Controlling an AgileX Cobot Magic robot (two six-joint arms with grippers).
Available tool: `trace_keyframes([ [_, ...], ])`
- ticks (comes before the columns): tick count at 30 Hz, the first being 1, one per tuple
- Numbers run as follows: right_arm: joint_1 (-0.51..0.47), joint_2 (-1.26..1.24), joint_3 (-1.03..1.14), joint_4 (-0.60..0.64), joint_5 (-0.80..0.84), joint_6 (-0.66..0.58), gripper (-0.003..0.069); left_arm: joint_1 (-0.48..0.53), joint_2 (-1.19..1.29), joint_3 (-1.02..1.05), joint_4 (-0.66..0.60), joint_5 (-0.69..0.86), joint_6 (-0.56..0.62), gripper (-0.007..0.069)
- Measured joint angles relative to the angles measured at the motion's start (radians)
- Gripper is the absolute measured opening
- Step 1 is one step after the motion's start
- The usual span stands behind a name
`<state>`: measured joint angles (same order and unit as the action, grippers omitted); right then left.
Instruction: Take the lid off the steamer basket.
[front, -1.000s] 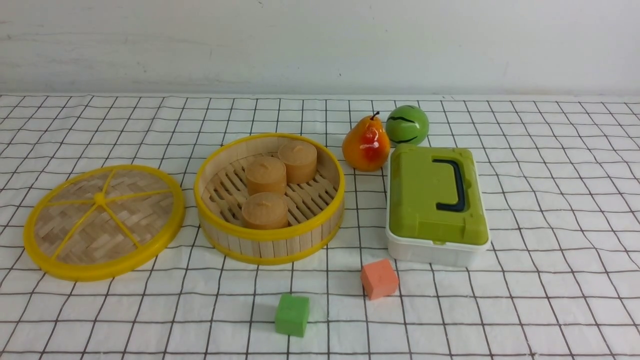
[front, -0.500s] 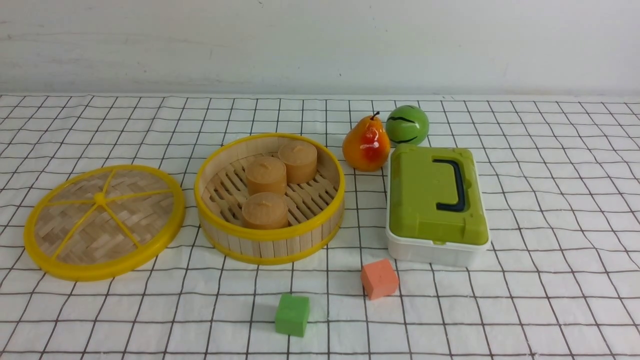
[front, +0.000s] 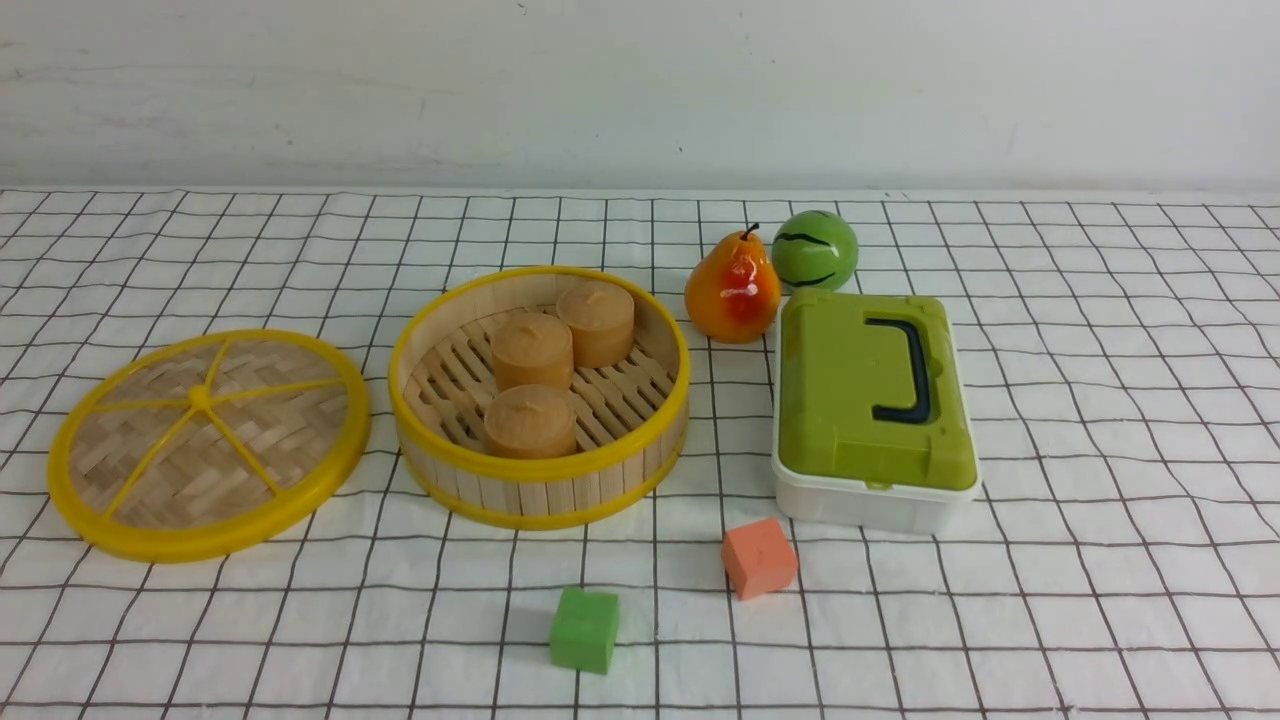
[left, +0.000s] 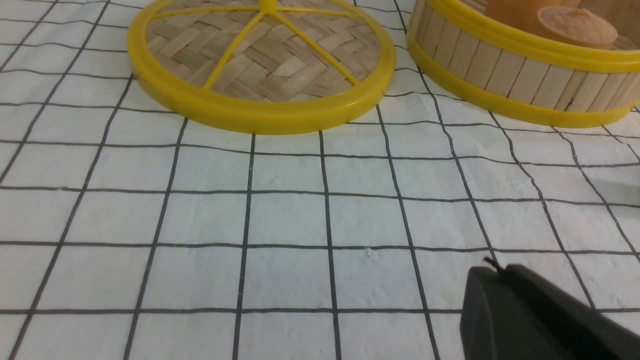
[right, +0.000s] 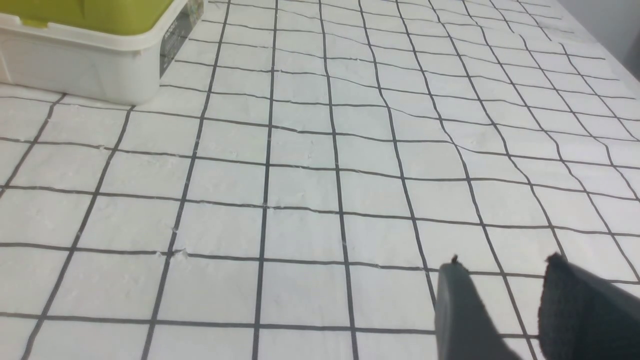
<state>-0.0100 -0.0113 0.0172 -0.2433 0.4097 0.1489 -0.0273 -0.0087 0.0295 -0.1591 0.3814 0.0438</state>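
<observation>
Front view: lid (front: 290, 420) is off, flat on the grid-patterned cloth (front: 1100, 620), on the left side, just beside the steamer basket (front: 600, 490), not touching it. Lid is a round disc: tan woven bamboo, smooth yellow rim, yellow spokes meeting at a raised hub. Basket is a shallow round tub, vertical bamboo slats between two yellow rims, slatted floor. Inside: three round tan buns (front: 530, 420), each with a small peak on top; two toward the back, one nearer the front rim. Right of it: glossy orange-red pear (front: 733, 290), round green fruit with black stripes (front: 815, 250), white rectangular box (front: 865, 503) with green lid and dark handle; contents hidden. In front: orange block (front: 759, 558), green block (front: 585, 630).

Left wrist view: lid weave and rim clear, basket wall partly cut off, buns partly visible inside. Left gripper (left: 492, 262): tips together, nothing between them.

Right wrist view: box corner, smooth white plastic under green, dark label on one side. Right gripper (right: 505, 260): fingertips apart, bare cloth between.
</observation>
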Motion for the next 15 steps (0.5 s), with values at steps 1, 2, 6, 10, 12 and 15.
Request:
trace_keyframes([
  [1, 0.0, 0.0, 0.0, 0.0, 0.0, 0.0, 0.024, 0.0, 0.0, 0.0, 0.0, 0.0, 0.0, 0.0009],
  [2, 0.0, 0.0, 0.0, 0.0, 0.0, 0.0, 0.024, 0.0, 0.0, 0.0, 0.0, 0.0, 0.0, 0.0011],
  [6, 0.0, 0.0, 0.0, 0.0, 0.0, 0.0, 0.024, 0.0, 0.0, 0.0, 0.0, 0.0, 0.0, 0.0015],
  [10, 0.0, 0.0, 0.0, 0.0, 0.0, 0.0, 0.024, 0.0, 0.0, 0.0, 0.0, 0.0, 0.0, 0.0019],
  [12, 0.0, 0.0, 0.0, 0.0, 0.0, 0.0, 0.024, 0.0, 0.0, 0.0, 0.0, 0.0, 0.0, 0.002],
  [15, 0.0, 0.0, 0.0, 0.0, 0.0, 0.0, 0.024, 0.0, 0.0, 0.0, 0.0, 0.0, 0.0, 0.002],
])
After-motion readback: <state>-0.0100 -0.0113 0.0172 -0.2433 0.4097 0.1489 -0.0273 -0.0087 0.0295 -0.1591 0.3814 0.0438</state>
